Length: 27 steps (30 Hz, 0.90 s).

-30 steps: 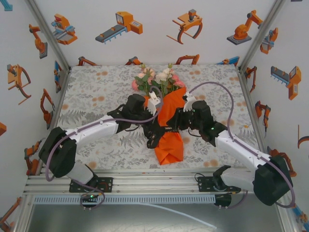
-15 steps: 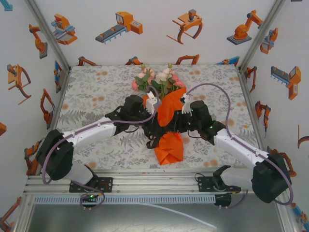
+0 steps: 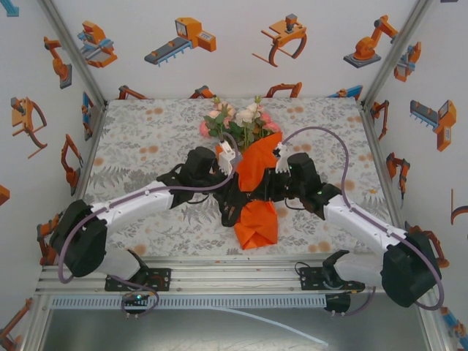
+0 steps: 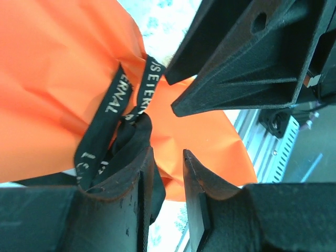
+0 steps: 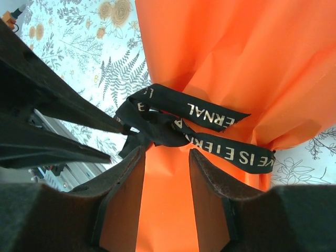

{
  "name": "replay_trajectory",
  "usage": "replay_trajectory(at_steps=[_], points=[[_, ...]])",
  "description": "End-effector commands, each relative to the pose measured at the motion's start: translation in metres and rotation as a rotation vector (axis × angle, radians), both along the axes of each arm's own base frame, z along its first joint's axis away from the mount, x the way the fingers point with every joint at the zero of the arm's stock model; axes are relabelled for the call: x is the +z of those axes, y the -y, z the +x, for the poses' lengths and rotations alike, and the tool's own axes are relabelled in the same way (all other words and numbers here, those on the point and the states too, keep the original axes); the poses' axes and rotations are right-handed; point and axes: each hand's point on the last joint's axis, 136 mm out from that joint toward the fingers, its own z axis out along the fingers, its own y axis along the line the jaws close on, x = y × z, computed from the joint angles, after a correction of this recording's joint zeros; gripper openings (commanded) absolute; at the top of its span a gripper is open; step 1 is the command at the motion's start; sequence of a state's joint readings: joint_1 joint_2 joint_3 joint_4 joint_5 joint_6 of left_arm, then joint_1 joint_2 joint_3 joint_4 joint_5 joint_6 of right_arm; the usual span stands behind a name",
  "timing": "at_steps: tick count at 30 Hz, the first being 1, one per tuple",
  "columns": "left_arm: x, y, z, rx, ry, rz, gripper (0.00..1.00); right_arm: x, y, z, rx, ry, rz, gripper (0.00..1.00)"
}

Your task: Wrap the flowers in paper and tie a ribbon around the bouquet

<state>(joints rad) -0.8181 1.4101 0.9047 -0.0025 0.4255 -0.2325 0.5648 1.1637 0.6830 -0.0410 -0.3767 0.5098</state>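
My bench (image 3: 146,139) is spread with a pale cloth printed in grey ferns and small orange blossoms, and it reaches the white walls on three sides. One thing lies directly on it: the bouquet (image 3: 259,164), lengthwise on the middle of the cloth. Its flowers (image 3: 241,121), pink, white and cream among green leaves, point to the far wall. The folded foot of the orange paper (image 3: 257,223) points back to the near edge. A black ribbon (image 5: 210,118) with pale lettering is knotted round the paper's waist, its ends reaching past the paper's left edge. From my right wrist I see the fern print bare on both sides of the wrap.
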Motion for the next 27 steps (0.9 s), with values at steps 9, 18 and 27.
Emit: replay_trajectory(at_steps=[9,18,27], points=[[-0.010,-0.034,0.034,0.094,-0.115,0.166,0.43,-0.022,-0.019,-0.035,0.033,0.002,-0.049,0.37],[-0.032,-0.009,0.031,-0.009,-0.262,0.124,0.50,-0.027,-0.037,-0.029,0.033,-0.060,0.003,0.38],[-0.020,-0.006,0.031,-0.023,-0.231,0.081,0.00,-0.020,-0.036,-0.012,-0.033,-0.005,0.011,0.33]])
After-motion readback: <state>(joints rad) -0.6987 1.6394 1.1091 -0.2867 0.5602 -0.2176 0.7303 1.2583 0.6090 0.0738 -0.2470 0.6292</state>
